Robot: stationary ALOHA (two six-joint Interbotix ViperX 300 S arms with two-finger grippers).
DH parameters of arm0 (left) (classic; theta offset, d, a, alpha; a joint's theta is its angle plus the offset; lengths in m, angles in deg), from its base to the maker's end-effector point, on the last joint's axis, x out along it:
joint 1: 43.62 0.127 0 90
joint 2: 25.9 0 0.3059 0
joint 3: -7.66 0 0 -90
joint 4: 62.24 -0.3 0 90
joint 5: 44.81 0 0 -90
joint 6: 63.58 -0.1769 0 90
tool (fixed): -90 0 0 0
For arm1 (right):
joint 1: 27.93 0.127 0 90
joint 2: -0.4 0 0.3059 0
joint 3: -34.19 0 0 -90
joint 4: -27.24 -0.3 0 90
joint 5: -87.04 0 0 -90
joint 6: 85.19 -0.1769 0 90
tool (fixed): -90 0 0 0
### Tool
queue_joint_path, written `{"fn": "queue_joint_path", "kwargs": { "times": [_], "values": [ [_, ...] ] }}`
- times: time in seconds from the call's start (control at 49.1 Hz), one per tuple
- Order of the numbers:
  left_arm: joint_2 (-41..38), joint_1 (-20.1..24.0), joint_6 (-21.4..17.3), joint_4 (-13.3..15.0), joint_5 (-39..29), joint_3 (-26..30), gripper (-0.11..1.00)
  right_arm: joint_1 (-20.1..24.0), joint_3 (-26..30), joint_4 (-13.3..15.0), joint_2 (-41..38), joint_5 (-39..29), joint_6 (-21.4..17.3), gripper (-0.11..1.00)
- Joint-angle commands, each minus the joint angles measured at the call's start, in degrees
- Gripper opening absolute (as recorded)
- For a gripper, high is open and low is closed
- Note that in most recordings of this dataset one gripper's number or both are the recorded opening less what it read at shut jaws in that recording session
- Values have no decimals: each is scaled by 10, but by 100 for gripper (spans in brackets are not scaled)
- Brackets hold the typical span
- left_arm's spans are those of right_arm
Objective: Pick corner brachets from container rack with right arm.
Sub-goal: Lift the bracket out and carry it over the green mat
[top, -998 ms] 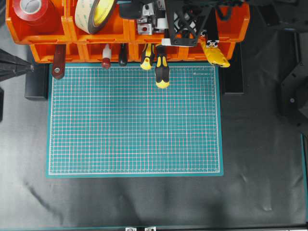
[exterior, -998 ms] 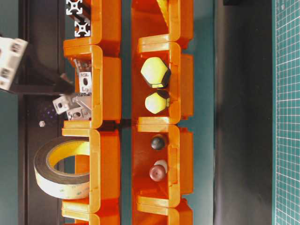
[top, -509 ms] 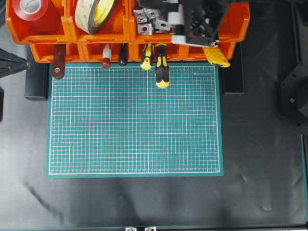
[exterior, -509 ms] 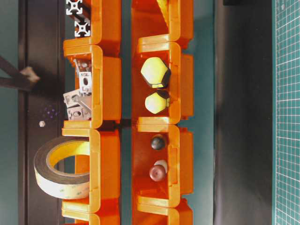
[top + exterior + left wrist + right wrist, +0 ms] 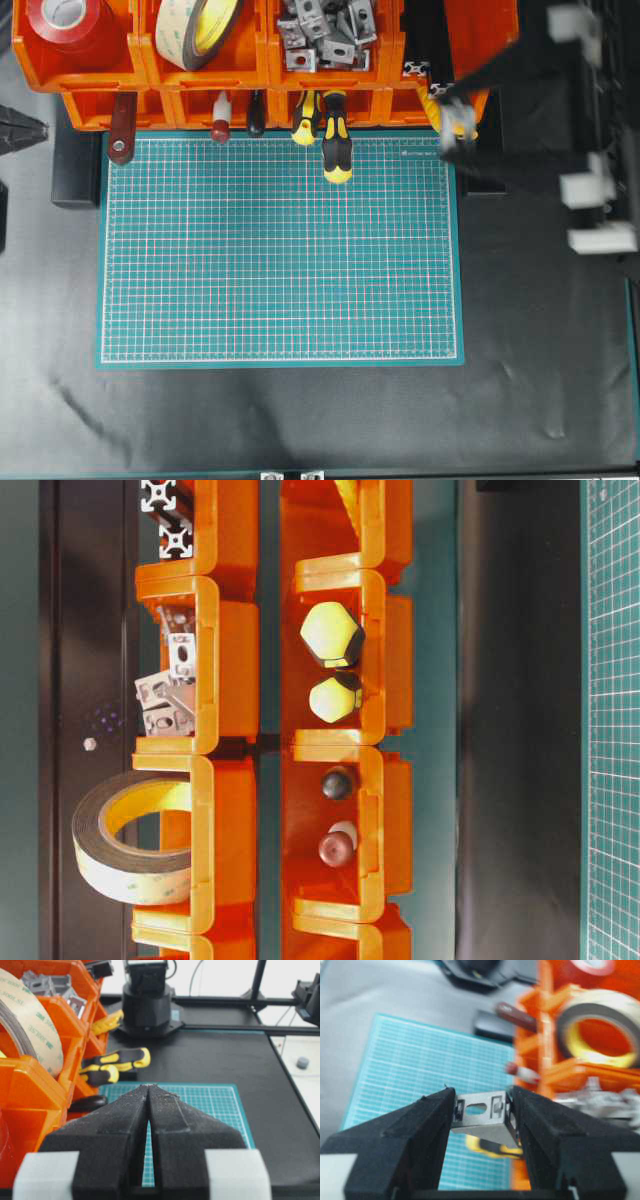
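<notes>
rack: container rack (image 5: 225,660), orange bins in two tiers
brackets: corner brachets (image 5: 168,695) in left tier bin
tape: tape roll (image 5: 125,835) in next bin

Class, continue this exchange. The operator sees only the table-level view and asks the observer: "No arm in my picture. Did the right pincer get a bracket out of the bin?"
Observer: Yes. The right pincer is shut on one corner bracket.
Operator: Where is the arm?
Observer: The right arm is off the right end of the container rack.
Operator: And the left?
Observer: The left pincer is shut and empty.
</notes>
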Motion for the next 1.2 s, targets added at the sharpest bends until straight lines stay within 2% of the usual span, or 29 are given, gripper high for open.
{"fn": "queue_joint_path", "kwargs": {
  "times": [0.0, 0.122, 0.224, 0.631, 0.815, 1.182],
  "values": [
    [1, 1, 2, -2, -4, 19, 0, 18, -82, -2, 32, 87, -34, 39],
    [4, 0, 4, -1, -10, 20, 0, 25, -146, -1, 25, 148, -101, 39],
    [4, -1, 4, -2, -10, 20, 0, 33, -165, -1, -7, 173, -120, 39],
    [13, -2, 3, -2, -10, 23, 0, 47, -123, 1, -233, 191, -113, 39],
    [13, -2, 3, -1, -10, 23, 0, 47, -101, 8, -325, 227, -111, 39],
    [13, -2, 3, -2, -10, 23, 0, 47, -83, 13, -367, 242, -112, 39]
  ]
}}
